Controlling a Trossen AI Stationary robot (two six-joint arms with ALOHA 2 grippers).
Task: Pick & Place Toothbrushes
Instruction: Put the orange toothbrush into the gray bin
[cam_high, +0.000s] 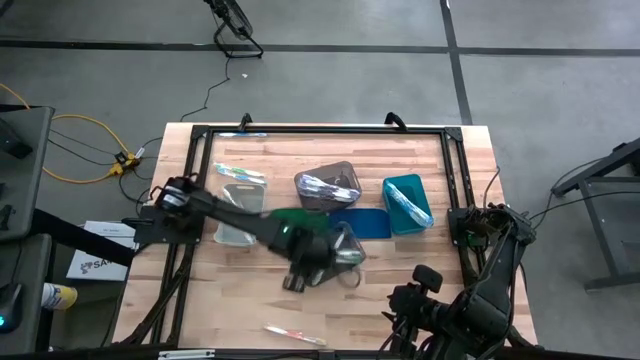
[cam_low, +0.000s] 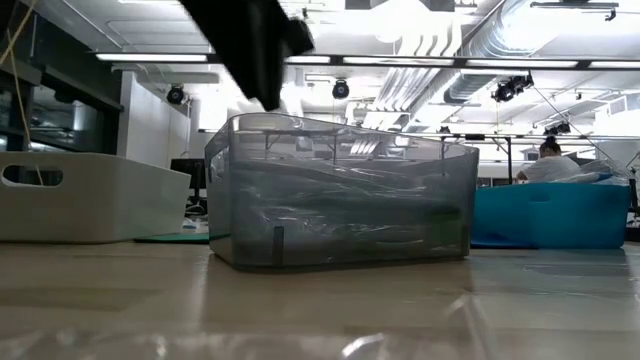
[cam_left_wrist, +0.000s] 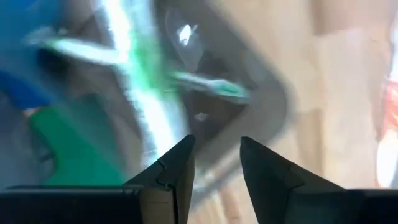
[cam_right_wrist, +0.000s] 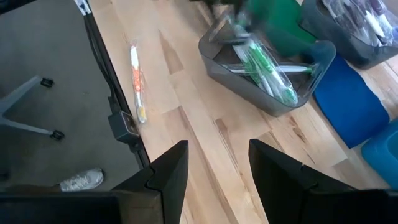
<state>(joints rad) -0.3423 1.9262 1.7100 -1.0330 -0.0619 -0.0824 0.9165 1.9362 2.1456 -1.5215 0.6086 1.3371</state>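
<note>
Left gripper (cam_high: 338, 250) hovers, jaws parted and empty, over a clear bin (cam_right_wrist: 267, 68) holding green toothbrushes (cam_right_wrist: 264, 68) at table centre. Right gripper (cam_right_wrist: 217, 168), open and empty, waits at five o'clock.

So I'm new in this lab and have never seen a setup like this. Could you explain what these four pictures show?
It is a robot with two dark arms at a wooden table, each ending in a two-finger claw. One picture looks straight down, one looks level across the tabletop, and two come from cameras on the wrists. On the table stand rectangular plastic bins: a grey clear bin near the middle holding green-accented toothbrushes, a second dark clear bin and a teal bin, around green and blue mats. An orange-accented wrapped toothbrush lies loose near the table's edge. The left claw hovers open over the grey bin, holding nothing. The right claw waits open at the side, also empty.
</note>
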